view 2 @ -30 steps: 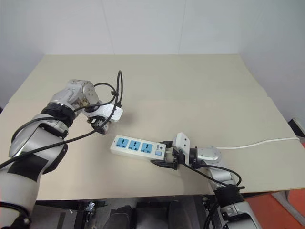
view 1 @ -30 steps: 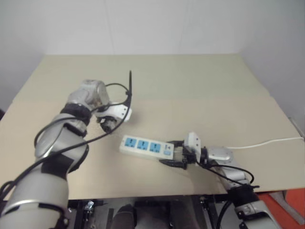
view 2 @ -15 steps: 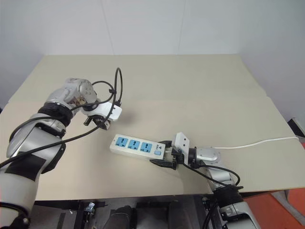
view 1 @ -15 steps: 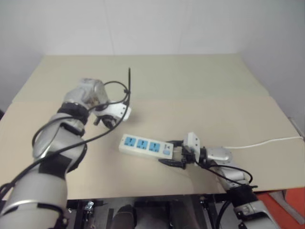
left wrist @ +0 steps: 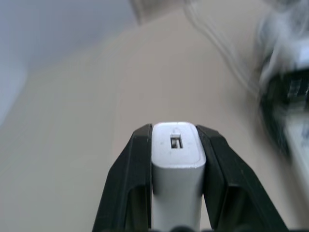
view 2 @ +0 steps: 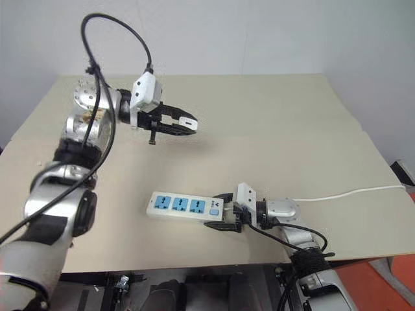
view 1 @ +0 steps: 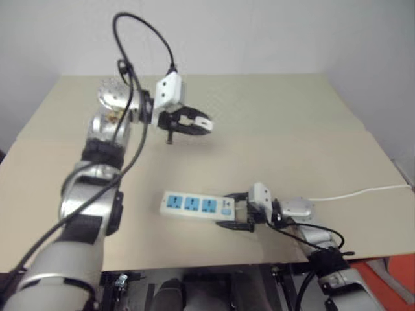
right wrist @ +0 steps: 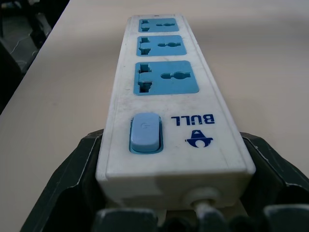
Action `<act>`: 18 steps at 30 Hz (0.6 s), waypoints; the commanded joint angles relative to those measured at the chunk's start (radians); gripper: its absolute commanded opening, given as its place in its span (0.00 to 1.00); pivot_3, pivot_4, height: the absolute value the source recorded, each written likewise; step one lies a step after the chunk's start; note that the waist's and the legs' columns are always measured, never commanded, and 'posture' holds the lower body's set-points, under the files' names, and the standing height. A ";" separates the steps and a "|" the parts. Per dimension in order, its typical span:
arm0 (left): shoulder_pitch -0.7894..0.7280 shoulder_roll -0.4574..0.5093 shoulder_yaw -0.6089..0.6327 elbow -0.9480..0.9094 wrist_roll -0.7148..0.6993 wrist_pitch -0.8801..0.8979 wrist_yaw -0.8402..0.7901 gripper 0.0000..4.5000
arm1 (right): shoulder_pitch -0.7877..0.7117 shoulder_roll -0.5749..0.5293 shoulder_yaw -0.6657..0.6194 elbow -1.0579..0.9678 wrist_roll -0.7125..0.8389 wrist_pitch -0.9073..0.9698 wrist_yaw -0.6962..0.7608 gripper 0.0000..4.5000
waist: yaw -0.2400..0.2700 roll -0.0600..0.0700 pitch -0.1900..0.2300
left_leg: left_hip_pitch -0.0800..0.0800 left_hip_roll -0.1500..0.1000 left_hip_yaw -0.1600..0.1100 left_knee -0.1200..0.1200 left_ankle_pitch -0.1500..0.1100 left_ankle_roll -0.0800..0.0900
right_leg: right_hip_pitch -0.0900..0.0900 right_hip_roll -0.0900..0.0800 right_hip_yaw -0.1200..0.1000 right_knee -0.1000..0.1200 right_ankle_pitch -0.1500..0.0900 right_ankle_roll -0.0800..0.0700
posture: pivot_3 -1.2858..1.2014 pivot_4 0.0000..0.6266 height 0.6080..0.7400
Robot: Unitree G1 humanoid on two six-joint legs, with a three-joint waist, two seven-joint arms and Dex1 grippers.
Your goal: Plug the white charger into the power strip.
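Near the front edge of the table (view 2: 272, 116), the right gripper (view 2: 224, 217) grasps the switch end of the power strip (view 2: 178, 205), which lies flat on the table. Farther back, toward the left side, the left gripper (view 2: 185, 123) is clenched on the white charger (left wrist: 177, 164), above the surface.

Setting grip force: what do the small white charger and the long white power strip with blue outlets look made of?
Small white charger: looks like smooth moulded plastic with a soft sheen, rounded edges, one small slot in its end face.
Long white power strip: apparently hard plastic, matte and slightly scuffed, with blue inset outlet faces and printed lettering.
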 commanded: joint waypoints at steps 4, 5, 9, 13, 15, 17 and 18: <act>0.187 0.009 0.049 -0.447 -0.201 0.289 0.107 0.23 | -0.024 0.026 0.029 0.127 -0.052 -0.085 -0.020 0.76 | -0.012 -0.001 0.000 | 0.004 -0.001 -0.001 0.001 0.000 -0.001 | 0.001 0.000 0.005 0.000 0.000 0.000 | 0.52 0.24 1.00; 0.210 0.012 0.054 -0.493 -0.226 0.331 0.129 0.23 | -0.029 0.030 0.030 0.144 -0.056 -0.094 -0.024 0.76 | -0.011 -0.001 -0.001 | 0.006 -0.001 -0.001 0.001 0.000 -0.001 | 0.002 0.000 0.005 0.000 0.000 0.000 | 0.52 0.24 1.00; 0.279 0.040 0.057 -0.611 -0.291 0.430 0.162 0.23 | -0.053 0.040 0.034 0.207 -0.070 -0.116 -0.022 0.76 | -0.013 -0.001 -0.001 | 0.025 0.000 -0.001 -0.002 0.000 -0.001 | 0.022 0.001 0.006 -0.001 0.000 0.000 | 0.52 0.24 1.00; 0.337 0.096 0.036 -0.667 -0.334 0.486 0.131 0.23 | -0.078 0.038 0.042 0.243 -0.072 -0.118 0.004 0.76 | -0.012 -0.001 -0.001 | 0.041 0.000 -0.001 -0.003 0.000 -0.001 | 0.037 0.002 0.006 -0.005 -0.004 0.007 | 0.52 0.24 1.00; 0.359 0.117 0.023 -0.674 -0.339 0.497 0.121 0.23 | -0.088 0.038 0.044 0.249 -0.070 -0.116 0.014 0.76 | -0.011 -0.001 -0.001 | 0.042 0.000 -0.001 -0.003 0.001 -0.002 | 0.037 0.003 0.007 -0.005 -0.003 0.008 | 0.52 0.24 1.00; 0.378 0.126 0.014 -0.668 -0.339 0.500 0.120 0.23 | -0.096 0.038 0.044 0.255 -0.069 -0.114 0.020 0.76 | -0.010 -0.001 -0.001 | 0.042 0.000 -0.001 -0.003 0.001 -0.003 | 0.037 0.003 0.008 -0.005 -0.003 0.008 | 0.52 0.24 1.00; 0.387 0.127 0.011 -0.661 -0.338 0.496 0.123 0.23 | -0.098 0.038 0.043 0.258 -0.069 -0.114 0.022 0.76 | -0.009 -0.001 -0.001 | 0.042 0.000 -0.001 -0.003 0.001 -0.003 | 0.037 0.003 0.008 -0.005 -0.003 0.008 | 0.52 0.24 1.00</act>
